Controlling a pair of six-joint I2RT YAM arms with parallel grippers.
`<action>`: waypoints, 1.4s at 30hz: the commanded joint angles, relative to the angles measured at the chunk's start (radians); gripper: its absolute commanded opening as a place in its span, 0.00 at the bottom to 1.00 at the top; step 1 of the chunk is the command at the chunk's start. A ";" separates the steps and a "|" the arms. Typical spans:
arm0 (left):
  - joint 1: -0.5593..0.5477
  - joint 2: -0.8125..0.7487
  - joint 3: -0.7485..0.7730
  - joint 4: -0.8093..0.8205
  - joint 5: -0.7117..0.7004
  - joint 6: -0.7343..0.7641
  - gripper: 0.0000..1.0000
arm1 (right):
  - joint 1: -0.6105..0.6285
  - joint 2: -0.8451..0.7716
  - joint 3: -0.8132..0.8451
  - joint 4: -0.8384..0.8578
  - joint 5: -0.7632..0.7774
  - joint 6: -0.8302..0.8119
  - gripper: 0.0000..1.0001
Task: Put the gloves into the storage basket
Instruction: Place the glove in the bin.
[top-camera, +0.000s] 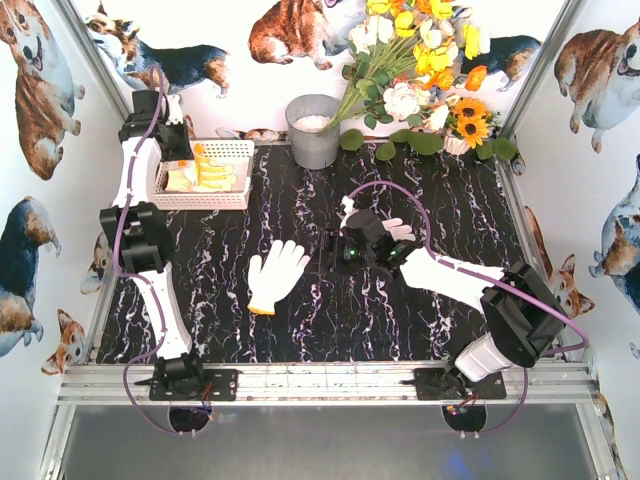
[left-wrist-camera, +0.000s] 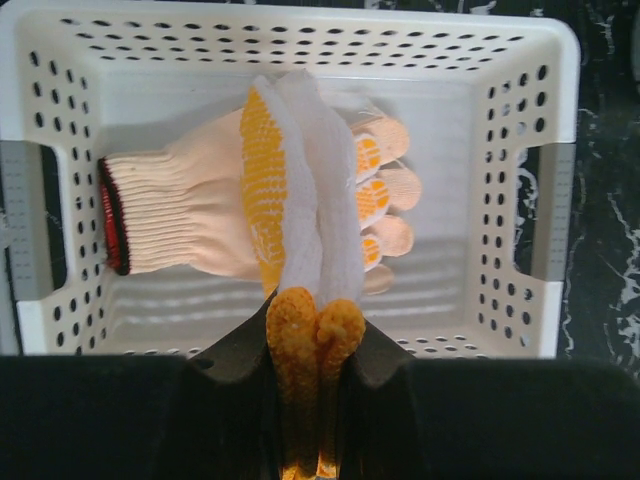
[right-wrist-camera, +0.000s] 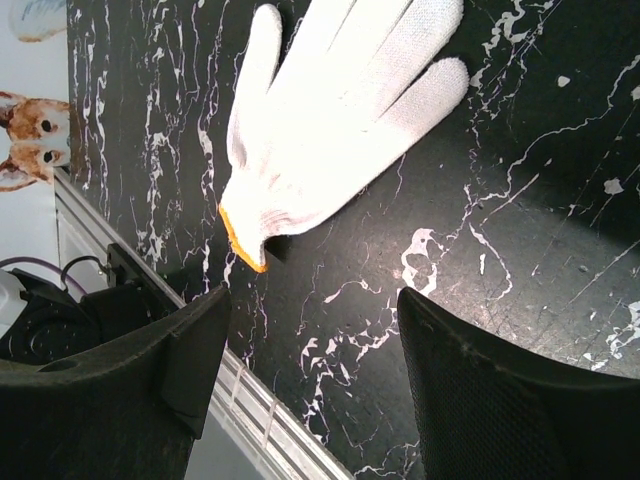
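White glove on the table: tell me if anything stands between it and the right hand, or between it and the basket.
Nothing visible lies between the open right hand and the white glove, only bare tabletop. The path to the storage basket is bare too, but the left hand, shut on a yellow-dotted glove, hangs over it.

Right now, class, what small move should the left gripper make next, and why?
Probably open its jaws. The left gripper is shut on a yellow-dotted glove that hangs directly over the basket, above a second glove already lying inside, so letting go should drop it in.
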 joint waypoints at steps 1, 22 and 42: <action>-0.007 -0.025 0.025 0.044 0.095 -0.029 0.00 | 0.010 -0.032 0.001 0.051 0.014 0.009 0.69; -0.052 -0.040 0.086 0.059 0.239 -0.090 0.00 | 0.012 -0.021 -0.025 0.076 0.010 0.019 0.69; -0.080 -0.029 0.109 0.049 0.293 -0.136 0.00 | 0.012 -0.025 -0.036 0.085 0.009 0.023 0.69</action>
